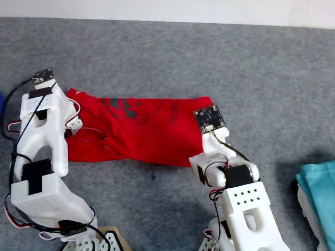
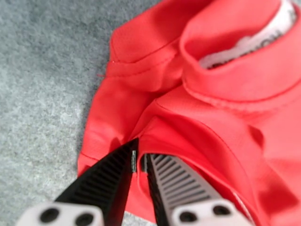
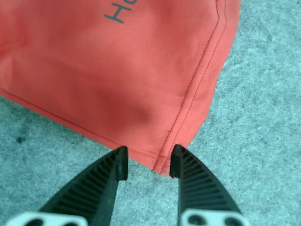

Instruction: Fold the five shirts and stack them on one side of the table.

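Lying spread across the grey desk (image 1: 209, 57), the red shirt (image 1: 136, 130) stretches from one set of jaws to the other. The left jaws are all but closed, their ribbed tips pinching a thin fold of the red cloth. Just beyond those tips the fabric bunches up, and farther ahead sits the collar (image 2: 244, 47) with its white label (the print is left unread). The right jaws stand apart with nothing between them but the shirt's hem corner. The shirt's hem corner (image 3: 162, 162) reaches into the gap between the tips, and a stitched seam (image 3: 197, 84) runs away from them along the shirt's edge. Dark lettering (image 3: 117, 9) shows on the cloth well ahead of the right jaws. Out past the right arm (image 1: 235, 193), well apart from its jaws, a teal cloth (image 1: 319, 183) lies at the desk's edge.
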Motion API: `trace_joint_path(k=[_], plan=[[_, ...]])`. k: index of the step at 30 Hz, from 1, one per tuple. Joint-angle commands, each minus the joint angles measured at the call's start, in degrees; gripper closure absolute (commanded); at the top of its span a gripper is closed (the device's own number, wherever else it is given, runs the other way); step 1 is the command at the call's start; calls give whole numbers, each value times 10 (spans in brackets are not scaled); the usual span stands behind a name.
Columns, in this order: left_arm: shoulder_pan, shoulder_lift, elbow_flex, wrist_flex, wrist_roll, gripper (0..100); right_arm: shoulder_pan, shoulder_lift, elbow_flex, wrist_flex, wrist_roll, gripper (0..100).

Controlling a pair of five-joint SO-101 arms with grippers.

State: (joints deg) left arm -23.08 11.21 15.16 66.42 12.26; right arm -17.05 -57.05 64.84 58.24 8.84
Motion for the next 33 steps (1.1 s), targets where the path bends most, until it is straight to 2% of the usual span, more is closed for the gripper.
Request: trace_joint_path(k=[1, 5, 11, 22, 27, 33], plan=[[13, -10, 10, 26, -4, 993, -5, -8, -6, -7, -3, 843], [9, -11, 15, 79, -6, 993, -5, -8, -6, -8, -3, 843], [9, -32, 16, 110, -6, 993, -5, -8, -6, -8, -3, 843], [8, -293, 167, 120, -6, 993, -5, -8, -5, -8, -3, 843], [12, -385, 191, 157, -62, 993, -5, -8, -5, -6, -4, 843], [11, -444, 188, 166, -62, 993, -5, -8, -5, -6, -5, 843]])
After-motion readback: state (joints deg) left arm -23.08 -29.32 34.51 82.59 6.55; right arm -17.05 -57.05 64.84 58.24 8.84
